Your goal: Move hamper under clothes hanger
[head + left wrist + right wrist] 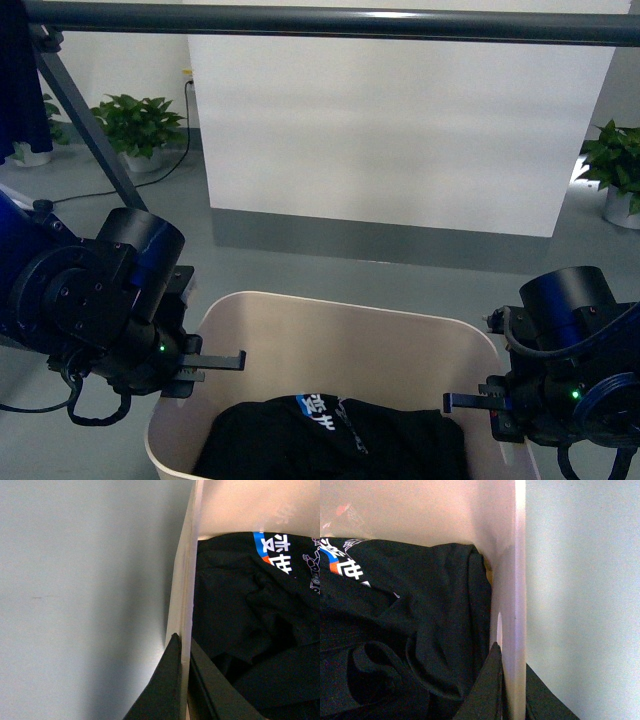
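Observation:
The beige hamper (345, 335) sits low in the front view, holding a black garment (335, 440) with a blue-and-white print. My left gripper (215, 362) is shut on the hamper's left rim (186, 605), one finger outside the wall and one inside. My right gripper (470, 402) is shut on the right rim (516, 595) in the same way. The clothes hanger's grey horizontal bar (330, 22) runs across the top of the front view, with an angled leg (90, 130) at the left. The hamper lies nearer to me than the bar.
A white panel (400, 120) stands behind the bar. Potted plants stand at the back left (140, 125) and back right (615, 165). A dark blue garment (22, 85) hangs at the bar's left end. A cable (110, 190) runs over the grey floor.

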